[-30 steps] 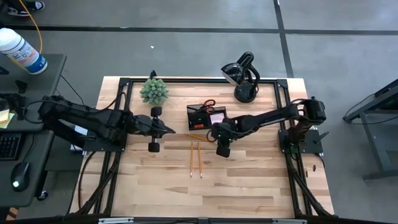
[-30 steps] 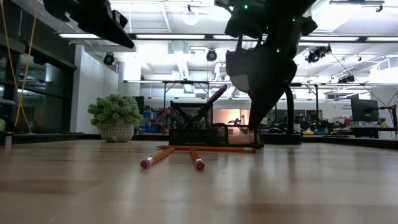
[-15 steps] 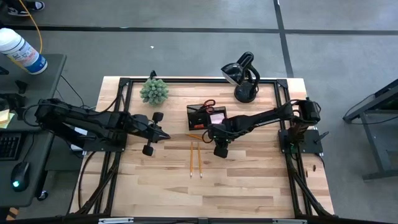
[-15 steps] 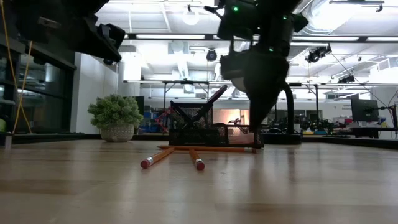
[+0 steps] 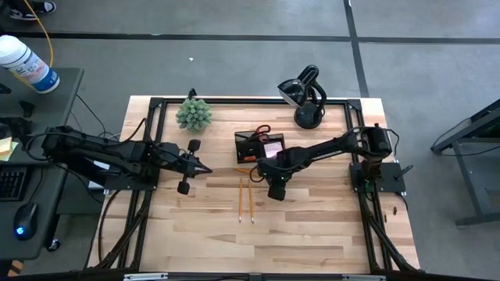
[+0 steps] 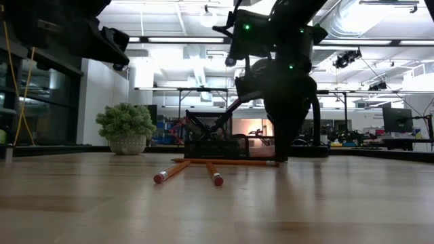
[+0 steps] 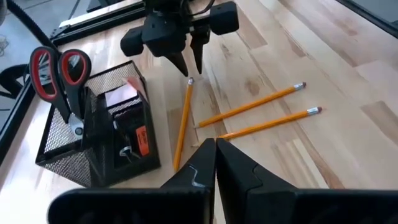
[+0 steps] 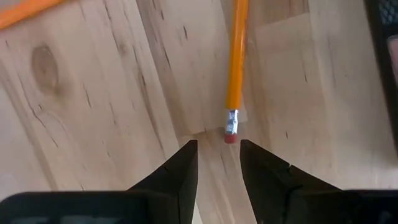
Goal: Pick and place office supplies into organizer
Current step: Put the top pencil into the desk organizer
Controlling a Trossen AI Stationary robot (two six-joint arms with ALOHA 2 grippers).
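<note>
The black mesh organizer (image 5: 251, 147) (image 7: 93, 155) stands at mid-table, holding red-handled scissors (image 7: 59, 68) upright and a pink sticky pad (image 7: 121, 96). One yellow-orange pencil (image 7: 183, 121) lies flat just in front of it. Two more pencils (image 5: 246, 200) (image 7: 261, 115) lie side by side nearer the table's near edge. My right gripper (image 8: 217, 146) (image 5: 262, 168) is open and points down. Its tips stand on either side of the first pencil's eraser end (image 8: 231, 134), apart from it. My left gripper (image 7: 216, 144) (image 5: 208, 168) is shut and hovers left of the pencils.
A green spiky plant (image 5: 193, 114) stands at the far left of the table. A black desk lamp (image 5: 306, 97) stands at the far right. A black frame rail (image 5: 234, 102) runs along the table's edges. Bare wood (image 5: 312, 226) lies near the near edge.
My right gripper has come down over the eraser end of the pencil by the organizer. My left gripper has drawn back slightly toward the table's left and rolled at the wrist. Nothing on the table has moved.
</note>
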